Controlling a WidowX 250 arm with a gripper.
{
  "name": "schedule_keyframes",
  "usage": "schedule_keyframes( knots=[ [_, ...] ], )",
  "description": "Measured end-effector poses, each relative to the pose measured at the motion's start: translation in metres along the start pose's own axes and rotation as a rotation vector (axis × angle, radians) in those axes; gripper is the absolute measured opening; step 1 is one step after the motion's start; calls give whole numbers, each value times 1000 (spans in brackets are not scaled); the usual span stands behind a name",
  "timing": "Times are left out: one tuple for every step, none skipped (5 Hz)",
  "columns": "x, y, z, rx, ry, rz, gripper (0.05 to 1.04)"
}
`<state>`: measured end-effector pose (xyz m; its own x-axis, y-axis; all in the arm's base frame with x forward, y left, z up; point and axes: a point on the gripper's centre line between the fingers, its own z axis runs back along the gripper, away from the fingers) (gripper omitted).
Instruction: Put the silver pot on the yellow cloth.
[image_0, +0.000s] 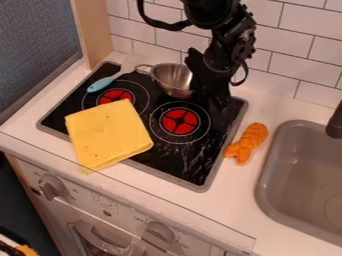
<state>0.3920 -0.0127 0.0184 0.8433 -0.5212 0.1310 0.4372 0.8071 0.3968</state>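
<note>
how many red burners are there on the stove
2: the left burner peeks out past the far edge of the cloth, and the right burner is in front of the pot. Others may be hidden by the cloth or pot.

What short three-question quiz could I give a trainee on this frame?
1. True or false: the silver pot is off the yellow cloth.
2. Where is the orange item? a) In the sink. b) On the counter, between stovetop and sink. c) On the cloth.
3. Fill in: the utensil left of the pot has a ____ end.

Key: 1 true; 2 b; 3 blue.
</note>
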Motion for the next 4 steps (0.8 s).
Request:
schedule_keyframes(
  knots=[
    [2, 0, 4, -27, -39, 39, 87],
    [6, 13, 7, -29, -52, 104, 87],
    [11, 27, 30, 6, -93, 132, 87],
    [1, 30, 50, 19, -107, 117, 87]
  ],
)
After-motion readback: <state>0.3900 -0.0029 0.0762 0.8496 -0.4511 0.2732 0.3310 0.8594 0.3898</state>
